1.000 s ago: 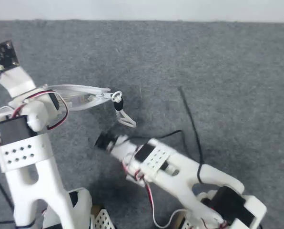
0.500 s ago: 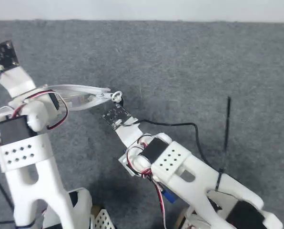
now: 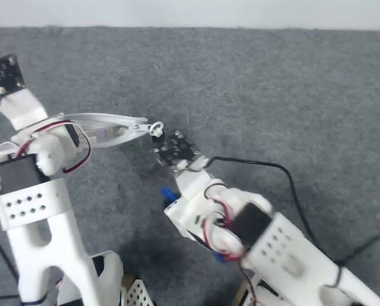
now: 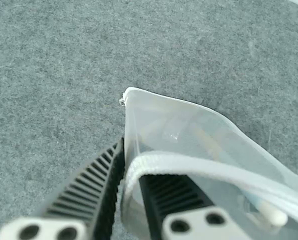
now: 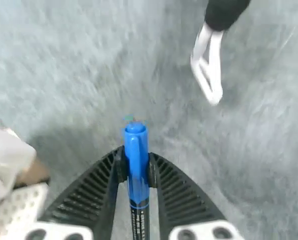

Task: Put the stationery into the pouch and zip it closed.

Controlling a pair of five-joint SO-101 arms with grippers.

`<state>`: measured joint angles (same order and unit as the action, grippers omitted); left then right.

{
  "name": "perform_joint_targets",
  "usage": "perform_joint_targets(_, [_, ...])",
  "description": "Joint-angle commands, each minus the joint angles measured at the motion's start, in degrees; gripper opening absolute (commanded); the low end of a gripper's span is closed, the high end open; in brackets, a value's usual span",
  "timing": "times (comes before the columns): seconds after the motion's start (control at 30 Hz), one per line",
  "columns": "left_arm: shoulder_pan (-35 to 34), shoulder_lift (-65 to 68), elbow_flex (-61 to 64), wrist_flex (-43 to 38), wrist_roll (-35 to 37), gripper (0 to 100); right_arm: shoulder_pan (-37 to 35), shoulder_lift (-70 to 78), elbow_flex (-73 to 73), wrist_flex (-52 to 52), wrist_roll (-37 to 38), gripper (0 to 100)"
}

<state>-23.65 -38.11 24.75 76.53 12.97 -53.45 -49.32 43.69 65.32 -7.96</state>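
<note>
- High view: a grey, carpet-like table (image 3: 305,95) with two white arms side by side. The left arm (image 3: 34,191) stands at the left edge. The see-through pouch (image 3: 107,131) sticks out from it towards the middle of the table.
- The pouch's small white zip ring (image 3: 155,129) is at its far tip. It sits just beside the circuit board (image 3: 177,148) on the wrist of the right arm (image 3: 241,223).
- A blue end of the pen (image 3: 169,192) peeks out under the right arm's wrist. From up here I cannot tell how either arm's jaws stand.
- Left wrist view: close up, the left gripper (image 4: 130,162) has its two black ribbed jaws clamped on one edge of the pouch (image 4: 189,135). The white zip strip (image 4: 204,172) runs across the pouch. Vague pale shapes show through the plastic, too unclear to name. Grey table lies beneath.
- Right wrist view: the right gripper (image 5: 136,155) has its jaws closed on the blue pen (image 5: 135,137). The pen's cap pokes out past the fingertips, above the table.
- Farther off hangs a white loop with a black end (image 5: 209,65), well apart from the pen.
</note>
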Motion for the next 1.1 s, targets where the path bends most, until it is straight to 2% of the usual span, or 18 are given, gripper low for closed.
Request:
perform_joint_targets(0.0, [1.9,-0.4,-0.8,-2.2,0.6,1,0.7,-7.8,-1.3,-0.2,-2.7,0.6])
perform_joint_targets(0.27, [8.0,-0.5,-3.1,-1.6,-0.6,1,2.9,-15.9,-0.4,-2.1,-6.2,0.6])
perform_joint_targets(0.4, [12.4,-0.5,-6.9,2.4,-0.6,1,6.4,-19.1,-0.4,-3.0,-6.6,0.6])
perform_joint_targets(0.7, [21.5,-0.5,-10.5,6.0,-0.8,1,6.9,-26.9,-0.4,-3.1,-6.8,0.6])
perform_joint_targets(0.87, [22.2,-0.2,-9.5,5.9,-0.9,1,6.6,-33.0,-0.4,-4.0,-6.8,0.6])
perform_joint_targets(1.07, [22.2,-0.3,-8.6,5.9,-0.9,1,6.6,-37.8,1.6,-13.1,-6.9,0.6])
